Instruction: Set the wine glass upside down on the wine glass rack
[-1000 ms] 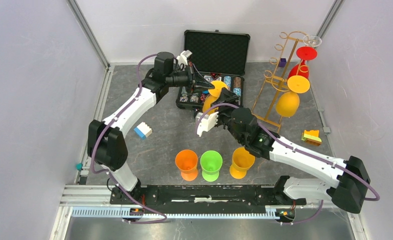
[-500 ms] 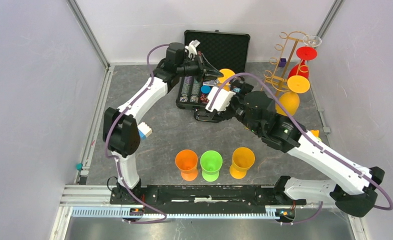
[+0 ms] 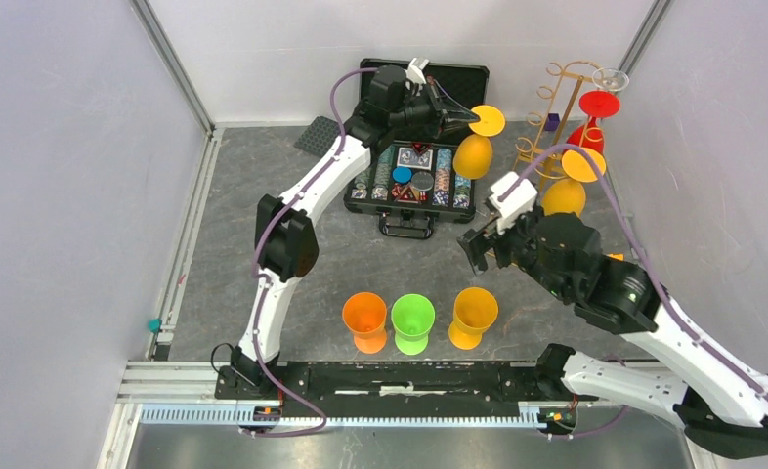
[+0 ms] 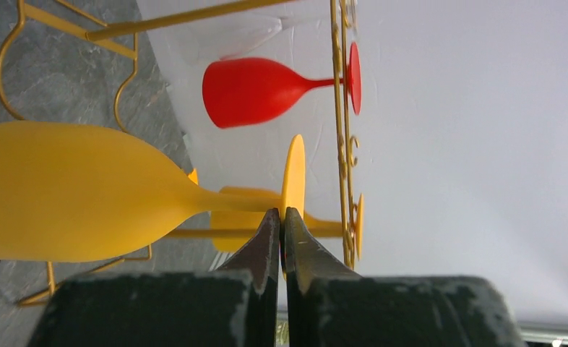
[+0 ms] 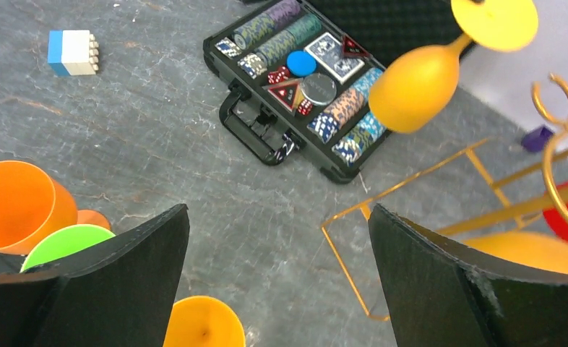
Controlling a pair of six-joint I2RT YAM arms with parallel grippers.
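A yellow wine glass (image 3: 473, 154) hangs bowl-down over the back of the table, just left of the gold wire wine glass rack (image 3: 539, 147). My left gripper (image 3: 466, 119) is shut on the glass's foot disc (image 4: 293, 170). In the left wrist view the bowl (image 4: 71, 191) points left and the rack's rails (image 4: 341, 108) stand close behind the foot. A red glass (image 4: 259, 90) and another yellow glass (image 3: 564, 195) hang upside down on the rack. My right gripper (image 3: 483, 244) is open and holds nothing, in front of the rack's base (image 5: 346, 267).
An open black case of poker chips (image 3: 414, 181) lies under the left arm. Orange (image 3: 364, 318), green (image 3: 411, 318) and yellow (image 3: 474, 313) glasses stand upright in a row near the front. A blue-and-white block (image 5: 73, 52) lies at left.
The left gripper has carried the yellow glass back and to the right, up to the rack. The right gripper has opened wide and drawn back toward the near right.
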